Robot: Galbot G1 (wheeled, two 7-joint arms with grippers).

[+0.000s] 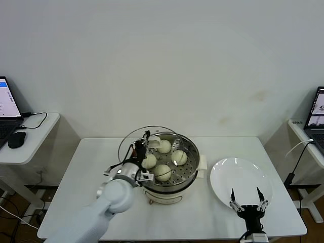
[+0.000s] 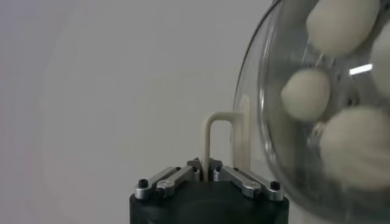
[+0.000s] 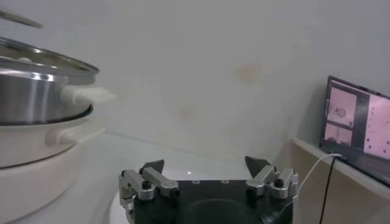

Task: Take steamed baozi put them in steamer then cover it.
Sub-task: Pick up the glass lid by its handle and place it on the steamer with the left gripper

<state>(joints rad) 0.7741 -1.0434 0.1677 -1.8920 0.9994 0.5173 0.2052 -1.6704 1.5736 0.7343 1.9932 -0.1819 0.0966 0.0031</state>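
Stainless steel and white plastic make up the steamer (image 1: 169, 174), which is placed near the middle of the white table (image 1: 91, 167). Four steamed baozi (image 1: 162, 172) are seen inside it, on the perforated tray; in the left wrist view they (image 2: 306, 93) are seen through the glass. The cover (image 1: 132, 143) is held tilted over the left part of the steamer, with its left edge raised, so it is not yet laid flat on the rim. The left gripper (image 1: 142, 150) is placed at the left side of the pot, and its fingers are pressed together on the cream-white bar handle (image 2: 218, 141) of the cover; this pinch is shown clearly in the left wrist view, where the gripper (image 2: 205, 171) is closed around the thin bar.

The right gripper (image 1: 247, 198) is held raised at the near edge of the table, well above the near rim of the white plate (image 1: 238, 174), which lies to the right of the steamer. Its fingers (image 3: 152, 172) are spread apart and nothing is held between them. From the right wrist view the steamer (image 3: 36, 97) is seen from the side, with a small white side handle.

A laptop (image 1: 6, 109) and a mouse (image 1: 16, 139) are placed on a side table at the left, and another laptop (image 1: 316, 116) at the right.
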